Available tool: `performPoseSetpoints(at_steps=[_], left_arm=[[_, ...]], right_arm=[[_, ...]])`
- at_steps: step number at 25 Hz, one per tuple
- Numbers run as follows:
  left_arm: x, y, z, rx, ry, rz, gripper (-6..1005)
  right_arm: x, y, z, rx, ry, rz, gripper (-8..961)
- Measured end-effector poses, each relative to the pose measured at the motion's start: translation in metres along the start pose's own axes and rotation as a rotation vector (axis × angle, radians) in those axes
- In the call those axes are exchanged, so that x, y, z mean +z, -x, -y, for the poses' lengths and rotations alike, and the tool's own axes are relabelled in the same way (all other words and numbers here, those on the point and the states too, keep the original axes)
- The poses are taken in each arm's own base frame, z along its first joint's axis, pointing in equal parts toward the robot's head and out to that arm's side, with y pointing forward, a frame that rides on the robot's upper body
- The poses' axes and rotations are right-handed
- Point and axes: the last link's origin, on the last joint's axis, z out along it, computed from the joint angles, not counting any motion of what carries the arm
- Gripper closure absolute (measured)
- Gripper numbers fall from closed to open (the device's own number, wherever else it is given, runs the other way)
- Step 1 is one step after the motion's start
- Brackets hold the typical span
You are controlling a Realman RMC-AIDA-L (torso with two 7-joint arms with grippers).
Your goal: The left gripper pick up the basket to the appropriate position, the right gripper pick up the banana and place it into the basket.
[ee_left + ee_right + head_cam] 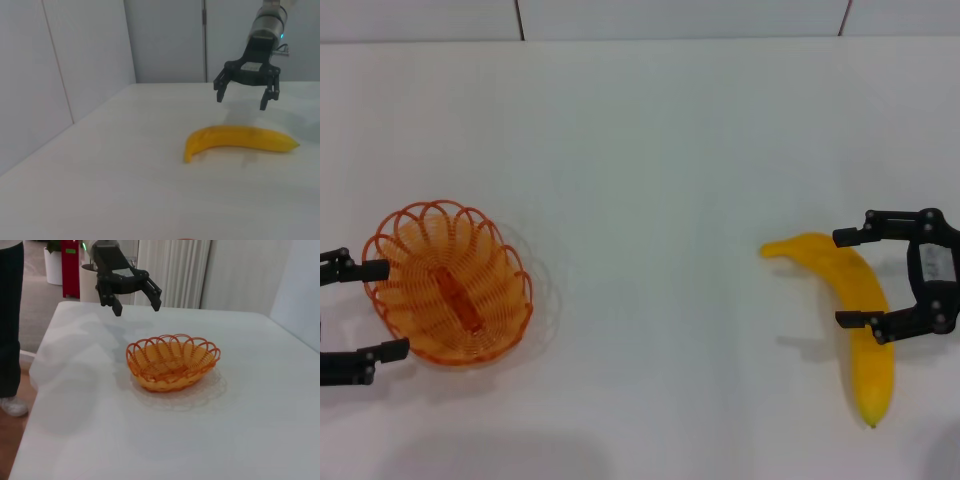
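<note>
Right pincer [856, 279] open over banana [852, 313] on table [650, 180].

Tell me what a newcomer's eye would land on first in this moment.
Two bright things on the white table: the orange wire basket at the robot's left and the yellow banana at its right. An open black hand hovers at each, holding nothing: the left hand at the basket's outer rim, the right hand spread above the banana's middle.
</note>
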Motion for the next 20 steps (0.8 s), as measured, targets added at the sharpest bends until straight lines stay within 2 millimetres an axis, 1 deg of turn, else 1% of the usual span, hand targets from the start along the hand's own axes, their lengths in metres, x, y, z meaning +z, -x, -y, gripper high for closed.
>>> performPoseSetpoints(at_steps=[10,17,20], left_arm=[[0.006,-0.002,0.000,0.010,0.007,-0.012,140],[0.017,-0.005,0.002,0.043,0.003,-0.030,140],[0.014,-0.008,0.007,0.035,-0.046,-0.059,140]], right_arm=[[0.001,0.000,0.000,-0.001,0.001,0.002,84],[0.004,0.003,0.001,-0.009,0.008,0.007,86],[0.005,0.003,0.001,-0.008,0.008,0.006,87]])
